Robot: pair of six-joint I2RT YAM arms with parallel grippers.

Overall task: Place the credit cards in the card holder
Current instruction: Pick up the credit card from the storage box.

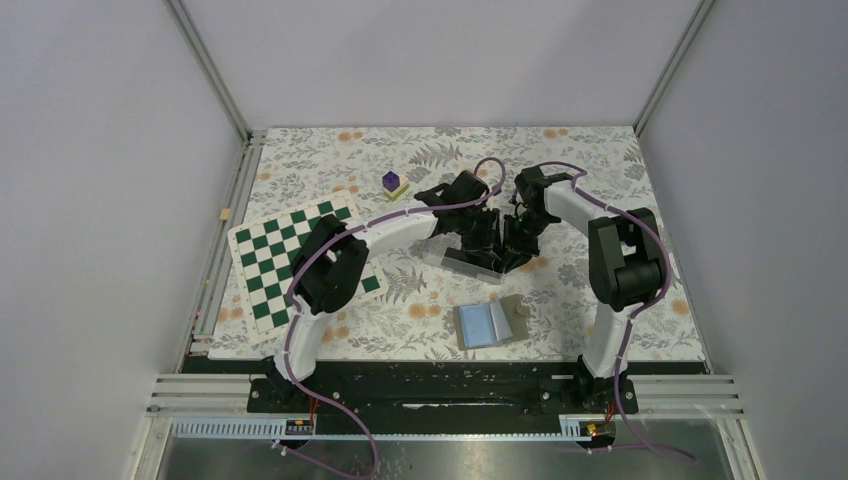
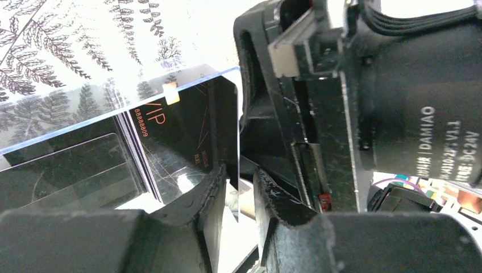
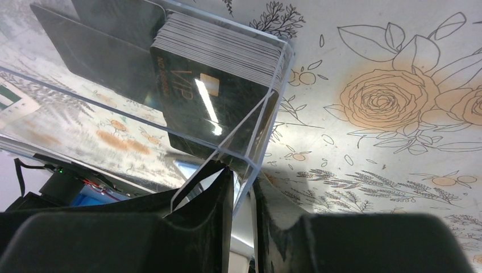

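The credit cards [image 3: 210,96] are a stack of thin black cards standing on edge inside a clear plastic box [image 1: 470,262]; the front one reads VIP and has a gold chip. In the left wrist view the cards [image 2: 170,142] show behind the clear wall. My right gripper [image 3: 243,182] is slightly open around the box's end wall at a corner. My left gripper [image 2: 241,182] straddles a thin upright edge at the box's end, with a small gap on each side. The card holder [image 1: 482,325] lies open, pale blue side up, nearer the arm bases.
A green-and-white checkered mat [image 1: 300,262] lies under the left arm. A purple cube [image 1: 392,183] sits on a yellow piece at the back. The right gripper's black body [image 2: 398,102] stands close to the left fingers. Metal rails edge the floral table.
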